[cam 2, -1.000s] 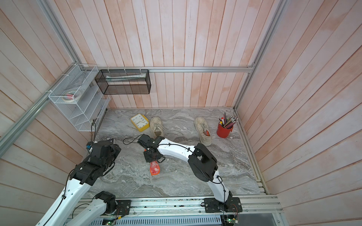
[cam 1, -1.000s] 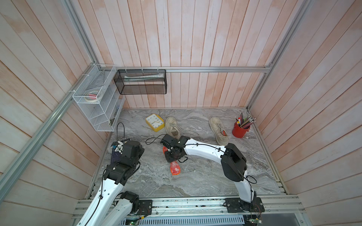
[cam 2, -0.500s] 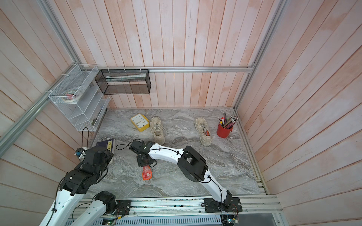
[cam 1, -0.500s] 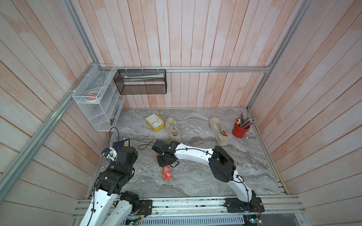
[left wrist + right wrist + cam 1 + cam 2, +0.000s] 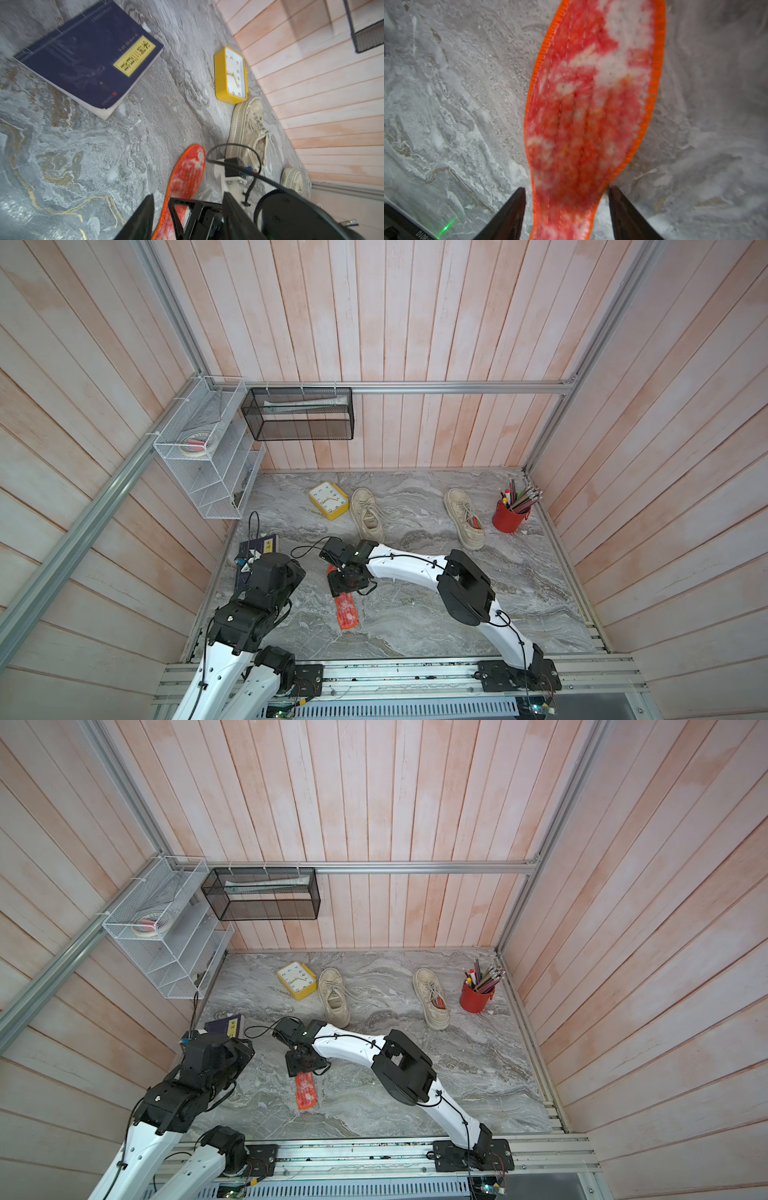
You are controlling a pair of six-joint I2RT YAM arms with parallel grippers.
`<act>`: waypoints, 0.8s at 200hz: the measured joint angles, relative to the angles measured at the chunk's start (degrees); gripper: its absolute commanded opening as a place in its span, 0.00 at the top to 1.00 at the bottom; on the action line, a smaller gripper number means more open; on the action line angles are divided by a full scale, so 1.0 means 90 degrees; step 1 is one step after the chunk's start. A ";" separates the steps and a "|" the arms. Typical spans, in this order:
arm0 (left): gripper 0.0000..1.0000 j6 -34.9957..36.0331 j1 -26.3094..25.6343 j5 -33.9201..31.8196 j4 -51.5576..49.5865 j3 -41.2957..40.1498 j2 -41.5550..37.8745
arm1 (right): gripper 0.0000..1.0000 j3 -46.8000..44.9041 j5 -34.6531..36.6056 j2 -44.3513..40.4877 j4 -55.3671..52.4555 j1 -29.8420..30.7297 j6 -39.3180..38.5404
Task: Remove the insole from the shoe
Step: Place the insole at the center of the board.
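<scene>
Right end effector carried insole toward 7 o'clock; jaws now apart, insole flat on table, shoe at 12 o'clock emptied; removal looks complete.

The insole, red with pale patches and an orange stitched rim, lies flat on the bench, out of the shoe. It sits in the left half, nearer the front edge, and runs roughly back to front. The shoe, a worn beige lace-up with loose laces, stands on its sole left of centre near the back edge, toe toward the back and apart from the insole.
</scene>
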 measured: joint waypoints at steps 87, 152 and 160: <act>0.33 0.1020 0.0000 0.1559 0.0789 -0.0359 0.0719 | 0.22 -0.3463 0.0605 -0.4107 0.1350 -0.0260 0.0398; 0.14 0.1428 -0.1520 0.2159 0.1015 -0.0345 0.1996 | 0.22 -0.6139 0.1226 -0.6530 0.1695 -0.1576 0.1018; 0.05 0.1430 -0.1724 0.2159 0.1035 -0.0345 0.2154 | 0.22 -0.6210 0.1239 -0.6613 0.1681 -0.1700 0.1042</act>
